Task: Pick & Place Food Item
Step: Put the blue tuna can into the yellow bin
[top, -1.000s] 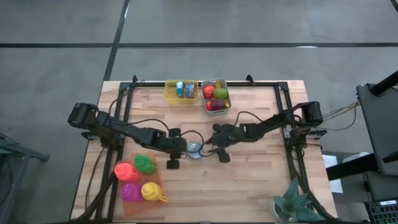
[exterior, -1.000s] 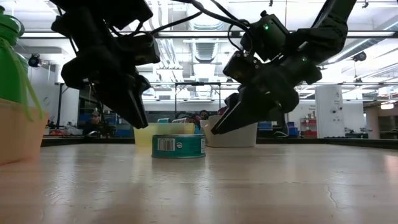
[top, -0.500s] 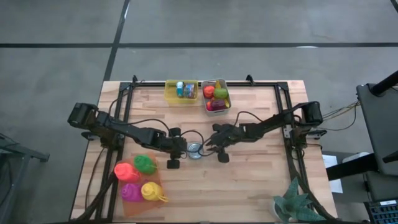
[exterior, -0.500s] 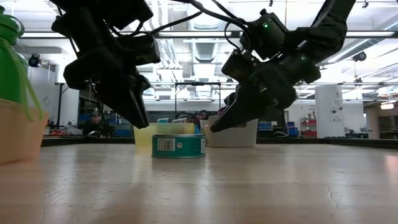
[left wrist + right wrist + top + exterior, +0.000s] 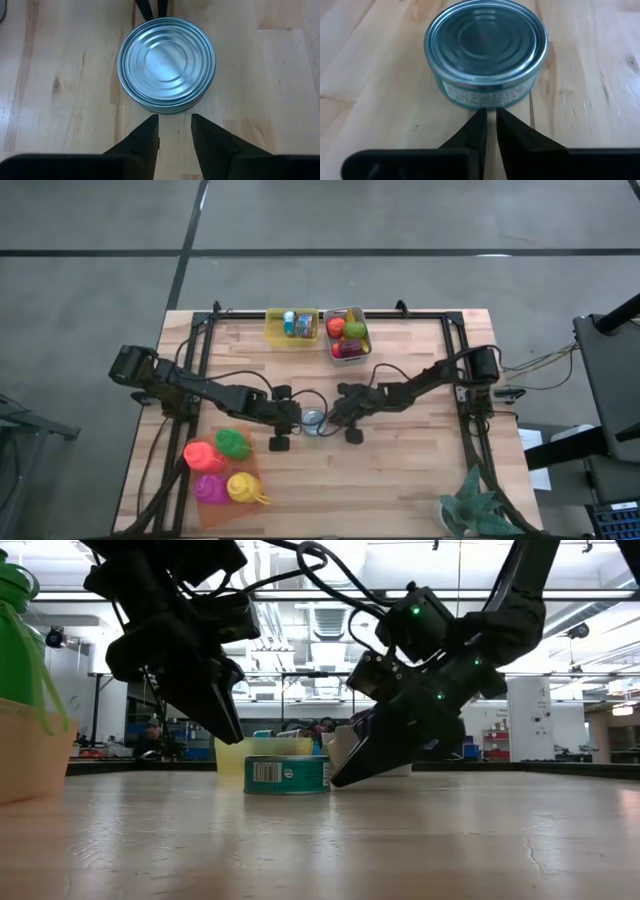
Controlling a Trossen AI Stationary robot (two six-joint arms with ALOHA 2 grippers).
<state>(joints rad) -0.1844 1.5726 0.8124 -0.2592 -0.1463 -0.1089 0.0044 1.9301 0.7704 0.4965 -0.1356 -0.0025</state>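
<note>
Sitting flat on the wooden surface (image 5: pixel 400 470) near its centre, the flat round can (image 5: pixel 314 420) has its ribbed metal lid facing up and a teal printed label around its side. It stands free; nothing grips it.

Left tool (image 5: pixel 291 421): positioned just beside the can at its 9 o'clock in the high view. The two fingers (image 5: pixel 141 139) stand narrowly apart with a slim gap between them, tips pointing at the can's wall. In the left wrist view the tips end just short of the can (image 5: pixel 166 64); contact cannot be confirmed. In the low view this tool (image 5: pixel 228 725) hangs above and beside the can (image 5: pixel 287 773), tips clear of the surface.

Right tool (image 5: pixel 332 420): positioned just beside the can at its 3 o'clock in the high view. The fingers (image 5: pixel 472 134) are brought together, only a hairline slit between them, and hold nothing. In the right wrist view the tips sit at the base of the can's label side (image 5: pixel 486 57). In the low view this tool (image 5: pixel 340 776) slopes down to the surface next to the can.

Other items, high view:
- Yellow bin (image 5: pixel 274 338) at the surface's 12 o'clock edge, holding small cans.
- Grey bin (image 5: pixel 364 350) just beside it, holding coloured toy food.
- Four coloured cups (image 5: pixel 226 471) at 8 o'clock, well apart from the can.
- Green plant (image 5: pixel 478 508) at the 5 o'clock corner.
</note>
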